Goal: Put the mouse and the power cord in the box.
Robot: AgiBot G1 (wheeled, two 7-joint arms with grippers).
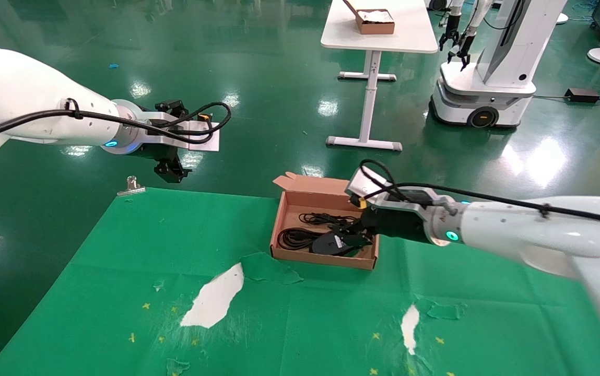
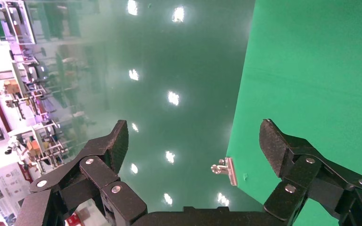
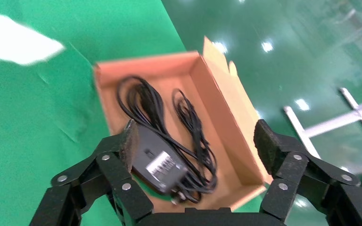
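Observation:
The brown cardboard box (image 1: 320, 259) sits on the green cloth near the table's far edge. Inside it, the black mouse (image 1: 333, 243) lies upside down with its white label up (image 3: 162, 165). Its thin cable (image 3: 191, 117) is bundled beside it. The thick black power cord (image 1: 294, 237) lies coiled in the box's left part (image 3: 139, 101). My right gripper (image 1: 354, 232) hovers low over the box, open (image 3: 195, 141), with one finger next to the mouse. My left gripper (image 1: 172, 172) hangs open (image 2: 195, 141) beyond the table's far left edge.
A metal clip (image 1: 131, 185) grips the cloth's far left edge (image 2: 226, 169). White torn patches (image 1: 213, 297) show in the green cloth (image 1: 122, 261). Far off stand a white table (image 1: 378, 39) with a small brown box (image 1: 375, 21) and another robot (image 1: 487, 78).

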